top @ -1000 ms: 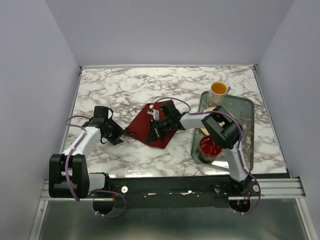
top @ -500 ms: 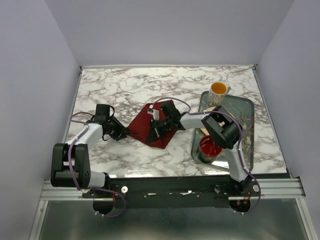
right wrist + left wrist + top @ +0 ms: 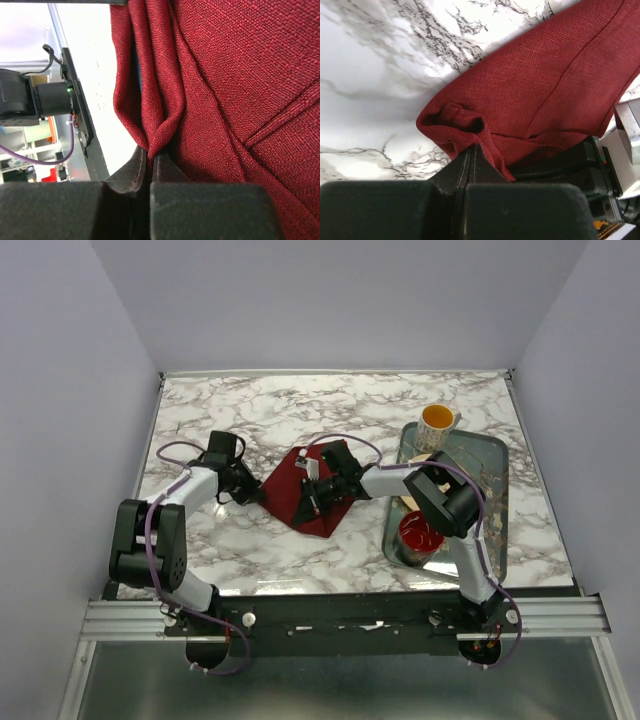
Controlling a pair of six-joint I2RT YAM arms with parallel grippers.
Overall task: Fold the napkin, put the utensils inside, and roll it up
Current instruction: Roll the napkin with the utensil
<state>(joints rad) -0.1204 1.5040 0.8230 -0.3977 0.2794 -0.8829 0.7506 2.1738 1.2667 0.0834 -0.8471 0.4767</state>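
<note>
Though indistinct overhead, napkin between jaws.

Marble table, white with grey veins. Metal tray on right side of table. Mug, yellow inside, at far left corner of tray. Red bowl in near part of tray. Pale plain walls around table.

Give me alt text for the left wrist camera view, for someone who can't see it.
The left end effector, at the bottom edge, is shut on a bunched corner of the maroon napkin, which spreads up and to the right over the white marble table. Black hardware shows at lower right.
</note>
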